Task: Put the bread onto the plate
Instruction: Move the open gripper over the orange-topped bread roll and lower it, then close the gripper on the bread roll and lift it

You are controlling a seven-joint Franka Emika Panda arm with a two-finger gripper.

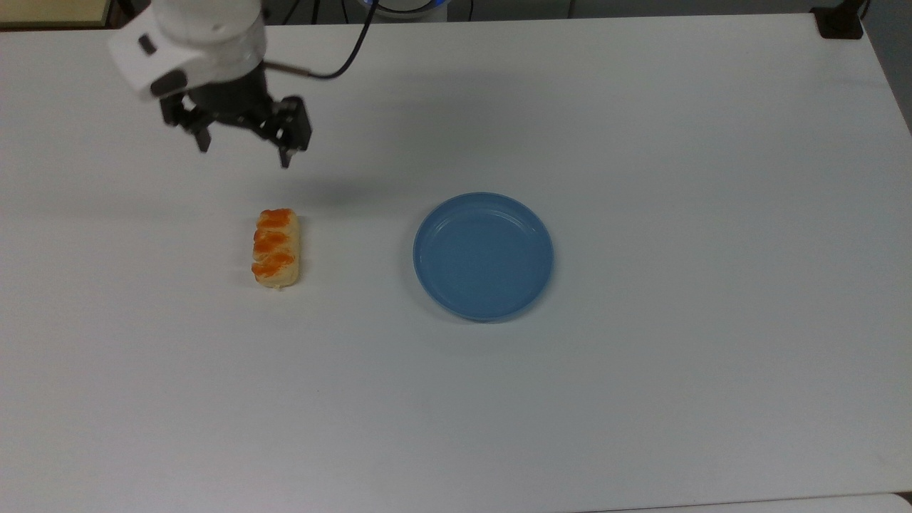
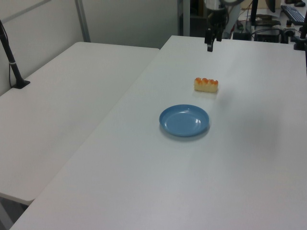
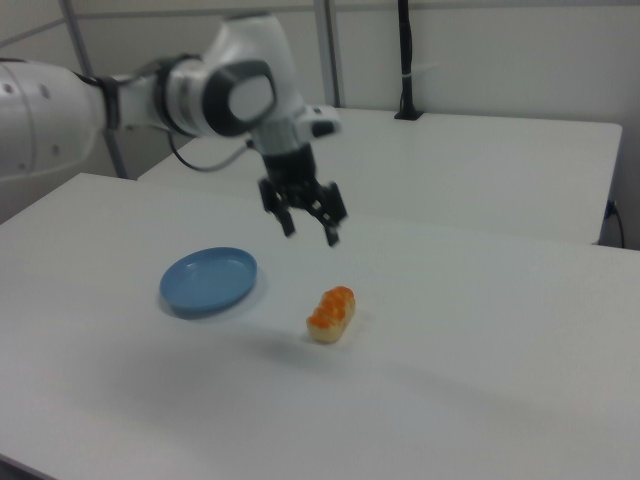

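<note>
Nothing is done yet: the bread (image 1: 276,248) lies on the worktop (image 1: 641,392), left of the empty plate (image 1: 483,256) in the top view. The tool (image 1: 244,148), fingers apart and empty, hangs above, just beyond the bread; grasp, carry and placing remain.

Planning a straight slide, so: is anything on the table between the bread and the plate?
Nothing: in the top view only bare white table separates the bread from the plate.

White tabletop (image 1: 641,142), matte, evenly lit. Second white table (image 2: 72,96) butts against it at 9 o'clock in the left view. Black clamped pole (image 2: 12,60) on its edge. Pale partition wall (image 2: 129,21) at 12 o'clock.
</note>
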